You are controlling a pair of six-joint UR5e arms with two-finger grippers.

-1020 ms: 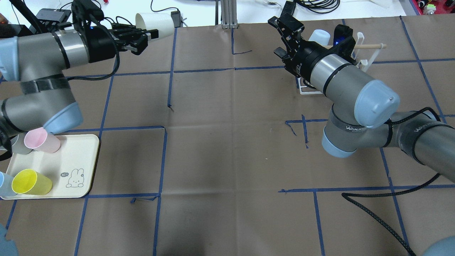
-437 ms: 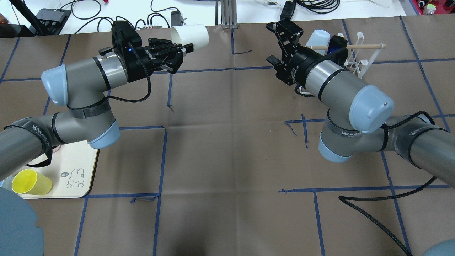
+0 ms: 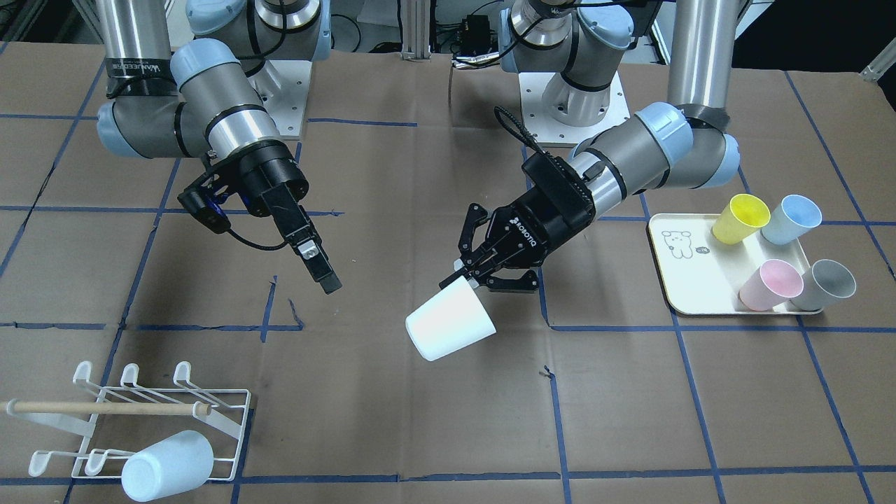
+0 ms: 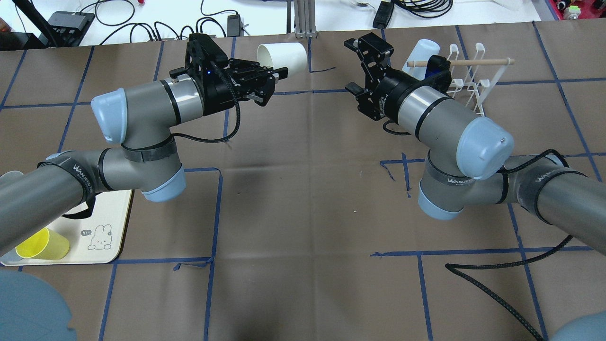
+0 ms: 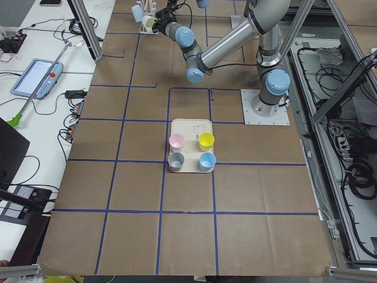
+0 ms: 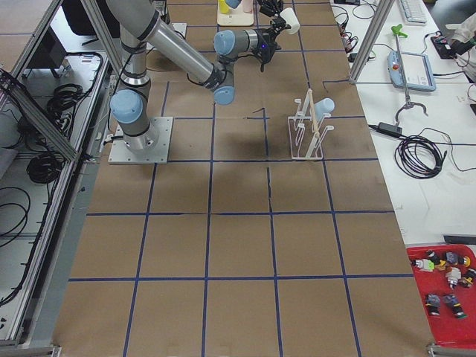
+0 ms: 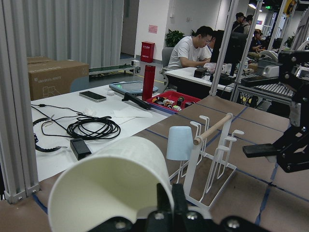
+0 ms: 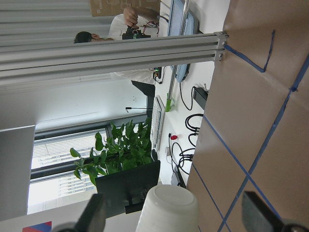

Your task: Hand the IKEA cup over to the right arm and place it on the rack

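Note:
My left gripper (image 4: 277, 76) is shut on the wall of a white cup (image 4: 284, 56) and holds it on its side above the table's far middle. The front view shows the cup (image 3: 450, 329) hanging below that gripper (image 3: 467, 276). My right gripper (image 4: 356, 66), with straight flat fingers, is open and empty. It faces the cup across a gap, left of the white wire rack (image 4: 468, 80). In the right wrist view the cup (image 8: 169, 208) lies ahead between the spread fingers (image 8: 94, 215). The left wrist view shows the cup (image 7: 106, 183) and the rack (image 7: 212, 154).
A light blue cup (image 4: 421, 52) hangs on the rack under its wooden dowel (image 4: 473, 61). The cream tray (image 3: 689, 280) on my left holds yellow (image 3: 740, 218), blue (image 3: 791, 218), pink (image 3: 770, 283) and grey (image 3: 827, 283) cups. A black cable (image 4: 497, 289) lies near the right front.
My left arm has swung right, carrying the white cup from the far left corner toward the middle. My right gripper has barely moved and stays by the rack.

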